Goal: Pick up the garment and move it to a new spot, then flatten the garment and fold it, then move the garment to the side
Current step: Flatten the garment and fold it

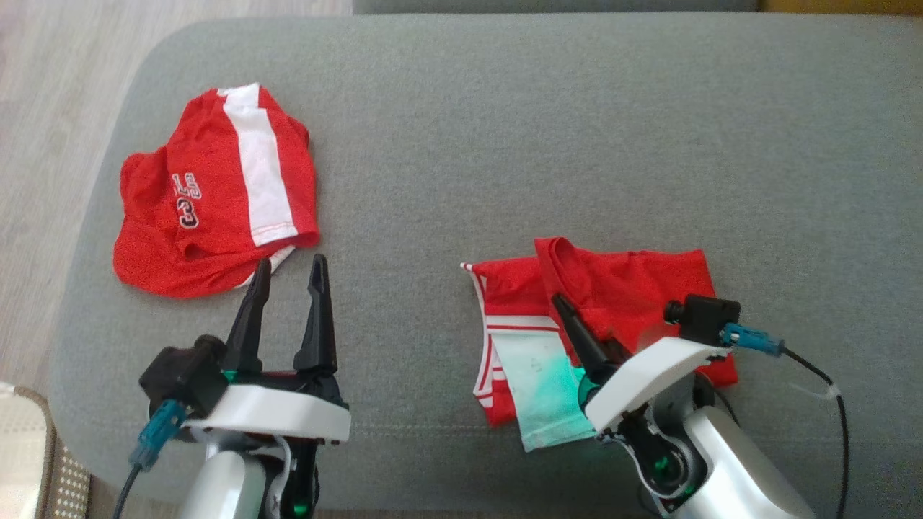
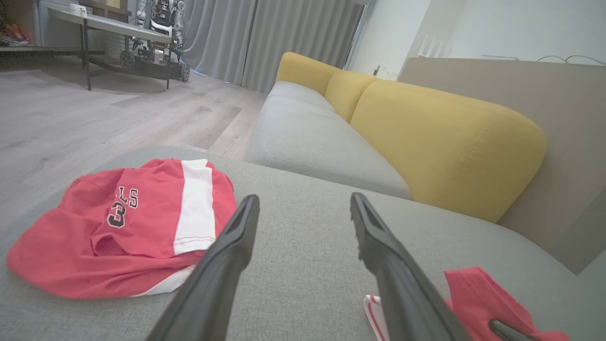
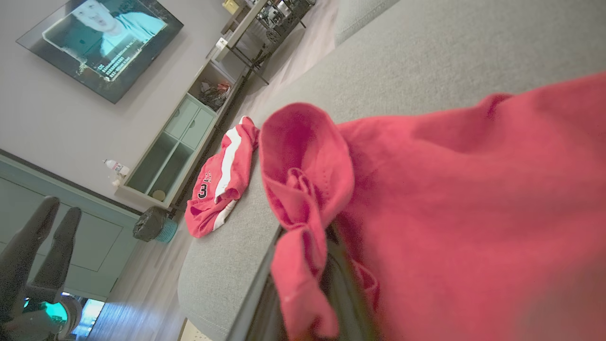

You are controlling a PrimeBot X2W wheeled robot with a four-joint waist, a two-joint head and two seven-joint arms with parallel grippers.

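A red garment (image 1: 634, 288) with white striped panels lies partly folded at the right front of the grey cushion (image 1: 505, 144). My right gripper (image 1: 566, 306) is shut on a bunched fold of its red cloth (image 3: 307, 227), which hides the fingertips in the right wrist view. My left gripper (image 1: 290, 265) stands open over bare cushion, fingers apart with nothing between them (image 2: 304, 199). Its tips point toward a second, crumpled red garment (image 1: 209, 194) marked with a 3 and a white stripe, just beyond them (image 2: 118, 227).
The cushion's rounded left edge drops to a wooden floor (image 1: 43, 144), with a pale basket (image 1: 21, 447) at the lower left. Behind lies a grey sofa seat (image 2: 322, 142) with yellow backs (image 2: 440, 137). A cable (image 1: 829, 396) trails from the right wrist.
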